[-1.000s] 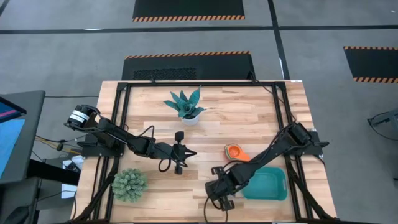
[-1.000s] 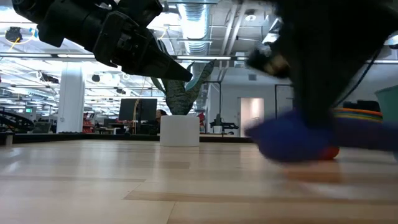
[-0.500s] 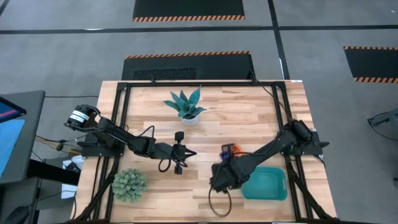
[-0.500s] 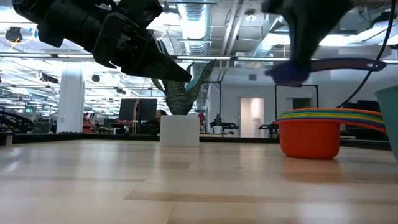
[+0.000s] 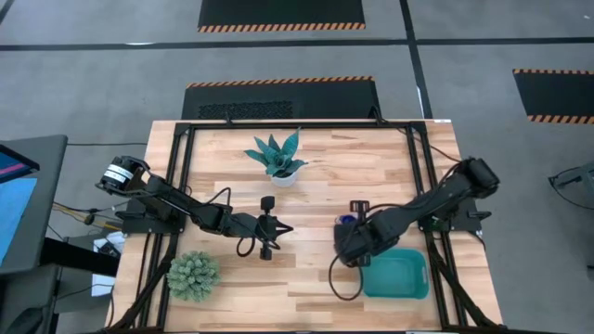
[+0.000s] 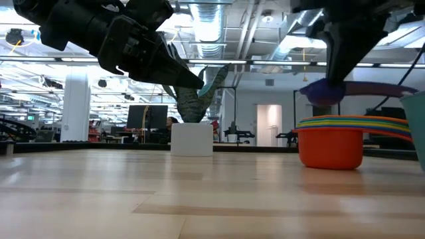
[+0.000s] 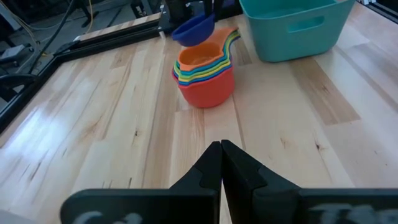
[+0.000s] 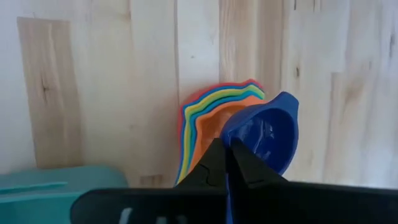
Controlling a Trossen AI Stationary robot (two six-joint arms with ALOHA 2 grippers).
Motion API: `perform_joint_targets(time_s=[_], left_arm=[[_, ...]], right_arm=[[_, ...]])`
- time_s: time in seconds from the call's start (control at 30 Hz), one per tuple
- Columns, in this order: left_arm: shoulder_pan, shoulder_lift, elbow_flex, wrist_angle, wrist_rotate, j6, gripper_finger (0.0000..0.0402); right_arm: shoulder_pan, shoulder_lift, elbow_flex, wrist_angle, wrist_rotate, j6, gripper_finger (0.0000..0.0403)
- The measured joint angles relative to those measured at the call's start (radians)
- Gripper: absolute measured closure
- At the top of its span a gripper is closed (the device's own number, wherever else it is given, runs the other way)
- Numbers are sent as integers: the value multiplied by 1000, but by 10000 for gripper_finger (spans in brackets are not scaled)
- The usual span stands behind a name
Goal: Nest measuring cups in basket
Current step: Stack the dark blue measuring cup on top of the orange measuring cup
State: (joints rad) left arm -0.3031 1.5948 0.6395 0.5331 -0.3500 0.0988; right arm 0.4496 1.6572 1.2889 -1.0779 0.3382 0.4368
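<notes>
Hanging above a nested stack of smooth plastic measuring cups (image 7: 204, 74), the right gripper (image 8: 227, 152) pinches a glossy dark blue cup (image 8: 264, 134) by its flat handle, its two dark fingers pressed tight on it. The blue cup is a rounded scoop with its hollow facing outward, held just over the stack and apart from it. The stack sits on the pale wooden plank table (image 5: 371, 176), red at the outside, then layers of yellow, green, light blue and orange, their short handles fanned together on one side. Just beside it stands the basket (image 5: 399, 276), a shallow teal plastic bin with rounded corners and smooth walls. The right arm reaches in from the table's right edge, bent down over the cups. The left gripper (image 7: 221, 155) rests well apart near the table's middle, its fingers pressed together on nothing, the arm stretched low from the left edge. Two potted spiky plants, one blue-green (image 5: 276, 156) and one pale green (image 5: 193, 275), stand farther off.
</notes>
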Motion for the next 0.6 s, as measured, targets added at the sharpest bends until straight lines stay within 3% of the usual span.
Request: perform_joint_targets(time_s=[0.33,0.6], left_arm=[[0,0,0,0,-2,2,401],[0,0,0,0,-2,2,401]], right_arm=[[2,-12,-83,82,-2,34,350],[3,-8,-84,89,-2,26,343]])
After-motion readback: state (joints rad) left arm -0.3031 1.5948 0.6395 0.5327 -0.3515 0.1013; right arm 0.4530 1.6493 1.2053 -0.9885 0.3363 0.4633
